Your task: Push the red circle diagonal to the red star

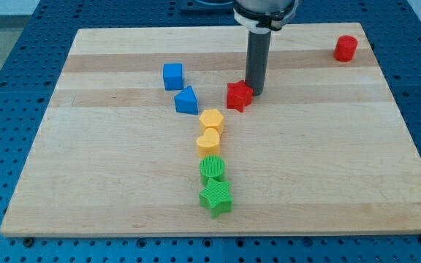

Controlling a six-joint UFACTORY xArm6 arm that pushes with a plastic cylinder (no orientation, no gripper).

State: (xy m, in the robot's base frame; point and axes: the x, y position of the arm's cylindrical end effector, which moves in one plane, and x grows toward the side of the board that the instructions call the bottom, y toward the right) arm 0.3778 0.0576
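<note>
The red circle [346, 48] is a short cylinder at the view's top right, near the board's far right corner. The red star [239, 95] sits near the board's middle, a little above centre. My tip [255, 91] is at the lower end of the dark rod, right beside the red star on its right side, touching or nearly touching it. The red circle is far to the right and above my tip.
A blue cube [172, 76] and a blue triangular block [186, 100] lie left of the star. Below it run a yellow hexagon [211, 120], a yellow heart [208, 141], a green circle [212, 169] and a green star [215, 198]. The wooden board [86, 183] lies on a blue perforated table.
</note>
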